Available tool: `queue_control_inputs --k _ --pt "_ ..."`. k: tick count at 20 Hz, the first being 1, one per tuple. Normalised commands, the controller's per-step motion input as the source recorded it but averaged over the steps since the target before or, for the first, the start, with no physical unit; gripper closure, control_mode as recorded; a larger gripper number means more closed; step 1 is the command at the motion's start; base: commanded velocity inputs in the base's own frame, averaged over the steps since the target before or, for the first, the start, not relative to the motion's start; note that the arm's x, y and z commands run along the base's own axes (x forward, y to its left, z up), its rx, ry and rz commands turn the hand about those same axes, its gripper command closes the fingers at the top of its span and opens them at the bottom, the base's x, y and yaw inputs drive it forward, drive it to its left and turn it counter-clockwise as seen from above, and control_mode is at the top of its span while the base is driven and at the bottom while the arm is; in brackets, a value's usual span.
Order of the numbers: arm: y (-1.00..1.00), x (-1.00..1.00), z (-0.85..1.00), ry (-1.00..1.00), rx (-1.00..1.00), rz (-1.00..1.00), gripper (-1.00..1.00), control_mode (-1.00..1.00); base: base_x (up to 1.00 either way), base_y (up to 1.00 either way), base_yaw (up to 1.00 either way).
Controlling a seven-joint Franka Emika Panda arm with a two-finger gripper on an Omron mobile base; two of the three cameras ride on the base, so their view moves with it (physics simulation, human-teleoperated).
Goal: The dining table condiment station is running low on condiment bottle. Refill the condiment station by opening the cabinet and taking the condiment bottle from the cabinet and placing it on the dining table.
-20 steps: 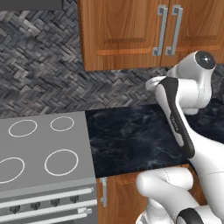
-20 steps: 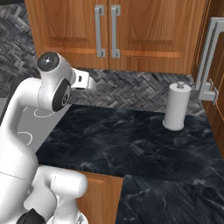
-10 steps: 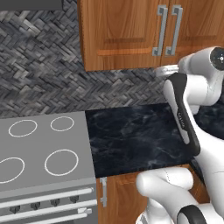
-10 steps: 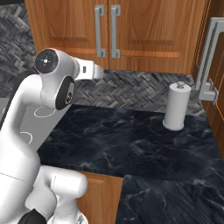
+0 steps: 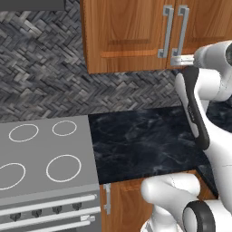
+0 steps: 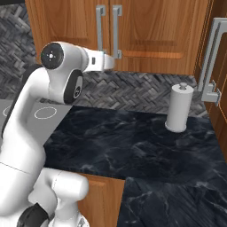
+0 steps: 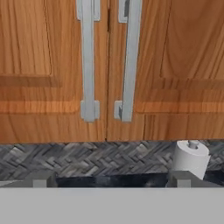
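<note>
Silver, vertical handles (image 7: 124,61) of the cabinet (image 7: 175,65) lie just ahead and above the gripper (image 7: 109,181), its jaws spread apart.

Both base views look forward and down from behind the arm, left and right, sharing the cabinet (image 5: 136,34) (image 6: 146,35) and black counter (image 5: 140,140) (image 6: 133,146). Hand view faces the cabinet (image 7: 109,70) doors squarely, close up, level with their lower edge.

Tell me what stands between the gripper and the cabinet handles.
Nothing: in the hand view the open gripper faces both cabinet handles across bare air.
</note>
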Motion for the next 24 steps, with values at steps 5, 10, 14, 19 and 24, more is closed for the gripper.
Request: queue_control_inputs --k 5,10,14,19,24 --pt "-0.38 0.23 0.27 0.00 0.00 -0.06 -1.00 -1.00 0.00 0.00 0.00" --pt "-0.18 0.30 0.12 0.00 0.00 -0.02 -1.00 -1.00 0.00 0.00 0.00" --pt "0.00 0.33 0.29 0.00 0.00 0.00 -1.00 -1.00 0.00 0.00 0.00" --pt "0.00 0.35 0.33 0.00 0.00 0.00 -1.00 -1.00 0.00 0.00 0.00" --pt "0.00 0.43 0.18 0.02 0.00 0.00 -1.00 -1.00 0.00 0.00 0.00"
